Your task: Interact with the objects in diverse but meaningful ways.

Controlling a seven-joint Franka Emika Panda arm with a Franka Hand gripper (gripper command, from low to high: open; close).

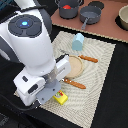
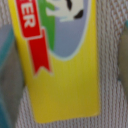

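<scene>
White letters "ER" on the yellow packet's (image 2: 65, 75) red label (image 2: 34, 37).

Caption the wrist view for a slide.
Close-up of the yellow packet with its red label, lying on the striped mat.

packet (image 1: 61, 98): on the placemat (image 1: 102, 75), under the arm's wrist, near edge
plate (image 1: 75, 66): mid-mat, between two orange-handled utensils
light blue item: upright, behind plate
pot (image 1: 68, 7): behind mat, tomato (image 1: 67, 7) inside
</scene>
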